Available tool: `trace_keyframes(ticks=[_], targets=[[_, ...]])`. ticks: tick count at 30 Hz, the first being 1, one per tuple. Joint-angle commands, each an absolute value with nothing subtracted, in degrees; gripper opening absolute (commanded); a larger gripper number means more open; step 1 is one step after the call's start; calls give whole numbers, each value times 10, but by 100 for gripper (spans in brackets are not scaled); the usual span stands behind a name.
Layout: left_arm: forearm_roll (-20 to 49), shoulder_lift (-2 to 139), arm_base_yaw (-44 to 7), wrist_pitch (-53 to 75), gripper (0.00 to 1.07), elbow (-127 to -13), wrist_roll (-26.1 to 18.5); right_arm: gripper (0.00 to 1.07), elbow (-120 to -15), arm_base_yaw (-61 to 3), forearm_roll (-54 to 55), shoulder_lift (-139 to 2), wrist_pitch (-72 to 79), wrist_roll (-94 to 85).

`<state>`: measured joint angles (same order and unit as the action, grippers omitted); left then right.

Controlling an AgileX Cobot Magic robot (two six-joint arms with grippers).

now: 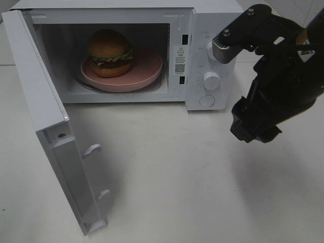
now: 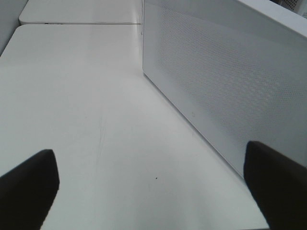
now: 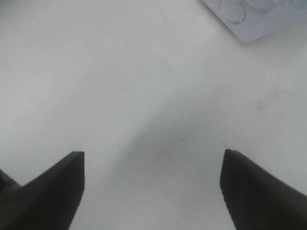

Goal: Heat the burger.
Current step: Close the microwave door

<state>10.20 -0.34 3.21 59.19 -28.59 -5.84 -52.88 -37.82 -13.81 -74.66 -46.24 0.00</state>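
The burger [image 1: 109,52] sits on a pink plate [image 1: 152,66] inside the microwave [image 1: 217,15], its door [image 1: 35,76] wide open. The left gripper [image 2: 148,158], outside that door, and the right gripper [image 3: 152,155], in front of the microwave, both gape empty. A flat, steady push should close the door.

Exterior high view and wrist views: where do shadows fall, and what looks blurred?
Exterior high: the right arm throws a soft shadow on the table; the burger sits dim in the microwave. Left wrist: the left fingers are dark and blurred. Right wrist: a grey shadow lies between the right fingers.

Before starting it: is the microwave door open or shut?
Open: the door stands wide, the burger exposed inside.
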Motion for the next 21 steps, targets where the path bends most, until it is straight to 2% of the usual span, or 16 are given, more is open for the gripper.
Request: trace_keyframes(ticks=[1, 9, 16, 21], targets=[[105, -9, 34, 589, 100, -284, -58, 76, -527, -377, -112, -722, -510, 9], [105, -9, 34, 589, 100, -284, -58, 76, -527, -377, -85, -677, -591, 9], [105, -9, 34, 589, 100, -284, -58, 76, -527, -377, -81, -619, -606, 17], [105, -9, 34, 589, 100, -284, -58, 76, -521, -329, -69, -574, -605, 17]])
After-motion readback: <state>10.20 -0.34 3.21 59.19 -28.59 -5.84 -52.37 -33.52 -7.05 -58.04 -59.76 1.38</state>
